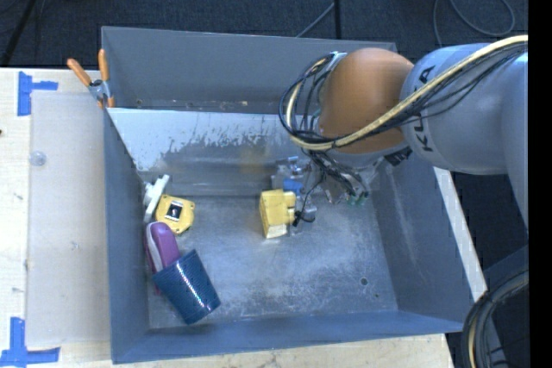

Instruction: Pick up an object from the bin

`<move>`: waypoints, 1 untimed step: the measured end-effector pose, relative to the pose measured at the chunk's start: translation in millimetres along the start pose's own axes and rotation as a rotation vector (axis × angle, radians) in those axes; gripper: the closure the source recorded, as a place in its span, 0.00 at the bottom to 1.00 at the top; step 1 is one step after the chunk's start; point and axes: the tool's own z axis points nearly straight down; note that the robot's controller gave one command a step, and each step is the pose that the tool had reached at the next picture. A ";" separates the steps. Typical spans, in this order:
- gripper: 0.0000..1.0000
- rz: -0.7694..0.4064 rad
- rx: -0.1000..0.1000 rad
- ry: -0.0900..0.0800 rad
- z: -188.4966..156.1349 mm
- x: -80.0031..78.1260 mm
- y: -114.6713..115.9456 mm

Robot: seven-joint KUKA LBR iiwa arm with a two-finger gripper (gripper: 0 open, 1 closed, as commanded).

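Hand at right edge of yellow block, grip unclear, bare floor toward near wall, blue cup well left.

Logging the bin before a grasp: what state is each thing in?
Yellow block: resting on the floor mid-bin, gripper close at its right.
Blue cup: tipped on its side, lower left.
Purple thing: lying against the cup.
Small yellow-and-black thing: lying by the left wall.
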 end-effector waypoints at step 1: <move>1.00 0.000 -0.001 0.003 -8.1 0.3 0.2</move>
